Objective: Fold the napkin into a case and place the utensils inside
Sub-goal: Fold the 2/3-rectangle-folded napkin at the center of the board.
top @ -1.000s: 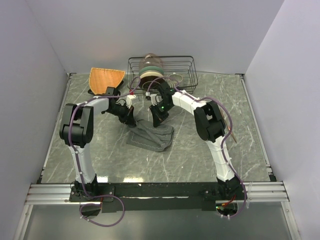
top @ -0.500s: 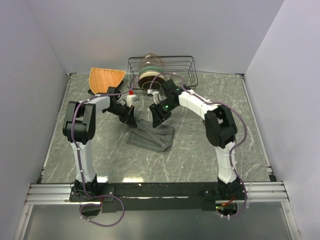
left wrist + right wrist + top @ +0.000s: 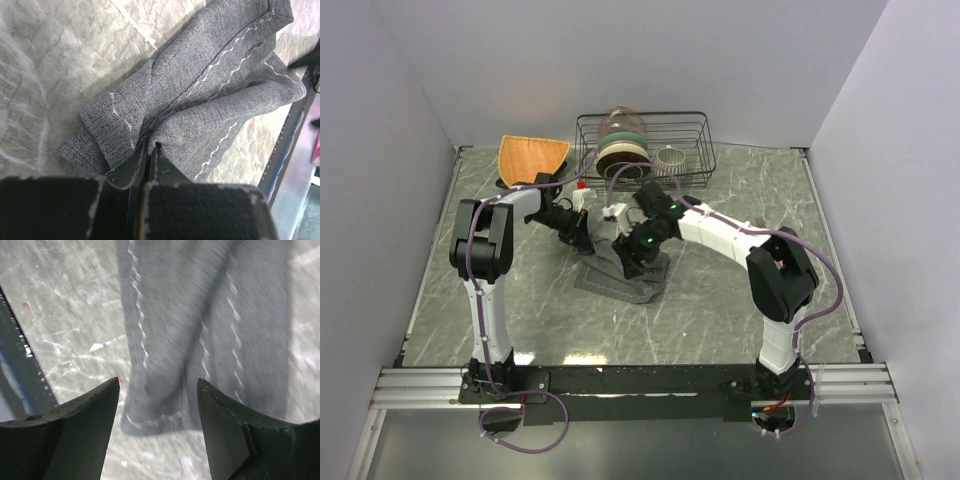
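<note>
Gripping the napkin (image 3: 200,90) is the left pincer (image 3: 148,152) (clenched) — right pincer (image 3: 158,382) released above it.

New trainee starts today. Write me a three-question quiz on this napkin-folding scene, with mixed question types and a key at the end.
1. True or false: the right gripper is clamped on the napkin.
2. The left gripper is: A open, clear of the cloth; B shut on the napkin; C out of view.
3. Where does the wire rack stand relative to the napkin?
Key: 1 false, its jaws stand open above the napkin; 2 B; 3 behind it, at the far edge of the table.
</note>
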`<state>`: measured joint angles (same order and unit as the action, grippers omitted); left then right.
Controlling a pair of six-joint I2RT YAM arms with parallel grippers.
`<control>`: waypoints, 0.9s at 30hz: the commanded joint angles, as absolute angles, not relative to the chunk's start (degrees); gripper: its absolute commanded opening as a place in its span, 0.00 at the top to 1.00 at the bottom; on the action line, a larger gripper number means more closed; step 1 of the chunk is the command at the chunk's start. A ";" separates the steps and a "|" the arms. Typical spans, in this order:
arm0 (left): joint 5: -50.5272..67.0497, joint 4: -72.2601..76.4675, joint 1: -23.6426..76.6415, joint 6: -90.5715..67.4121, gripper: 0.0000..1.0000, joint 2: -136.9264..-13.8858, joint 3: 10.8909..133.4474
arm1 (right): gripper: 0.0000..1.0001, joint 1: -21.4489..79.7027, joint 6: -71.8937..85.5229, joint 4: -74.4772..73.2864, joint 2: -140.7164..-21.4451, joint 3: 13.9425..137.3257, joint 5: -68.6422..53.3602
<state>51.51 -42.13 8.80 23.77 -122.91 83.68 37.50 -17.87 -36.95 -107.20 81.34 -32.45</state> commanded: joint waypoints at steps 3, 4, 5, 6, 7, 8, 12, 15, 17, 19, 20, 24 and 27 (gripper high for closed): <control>49.31 -42.98 8.88 23.91 0.99 -126.47 84.64 | 0.30 42.80 -20.22 -32.78 -108.28 82.88 -22.33; 49.31 -42.98 8.88 23.91 0.99 -126.56 84.55 | 0.30 43.15 -20.13 -32.70 -108.28 82.45 -21.54; 49.31 -43.15 8.70 23.99 0.99 -126.56 84.55 | 0.30 43.15 -20.04 -32.35 -108.19 82.01 -20.84; 49.31 -43.15 8.61 24.08 0.99 -126.74 84.46 | 0.31 43.15 -20.04 -31.73 -107.85 81.48 -19.26; 49.31 -43.07 8.61 24.08 0.99 -126.74 84.46 | 0.32 43.24 -20.13 -31.64 -108.02 80.87 -18.64; 49.22 -43.07 8.61 24.08 0.99 -126.83 84.46 | 0.35 43.33 -20.04 -31.64 -108.10 80.77 -17.94; 49.13 -42.80 8.53 24.08 0.99 -126.83 84.46 | 0.44 43.16 -20.65 -32.69 -110.29 82.35 -14.94; 48.96 -42.89 8.53 24.08 0.99 -127.18 84.90 | 0.66 43.07 -22.14 -34.19 -111.79 84.63 -15.47; 48.96 -42.80 8.53 24.00 0.99 -127.18 84.90 | 0.81 42.63 -23.02 -36.20 -112.93 86.12 -16.52; 48.96 -42.72 8.53 24.00 0.99 -127.18 84.82 | 0.92 41.49 -23.20 -37.70 -114.43 88.85 -18.97; 48.96 -42.80 8.53 24.08 0.99 -127.18 84.81 | 1.00 40.79 -22.77 -38.66 -115.04 89.73 -19.68; 48.34 -42.54 8.53 24.34 0.99 -126.74 84.38 | 1.00 38.15 -22.67 -40.69 -115.66 94.29 -22.93; 48.16 -42.10 8.53 24.26 0.98 -126.74 84.37 | 1.00 37.36 -23.46 -42.97 -116.89 97.46 -25.48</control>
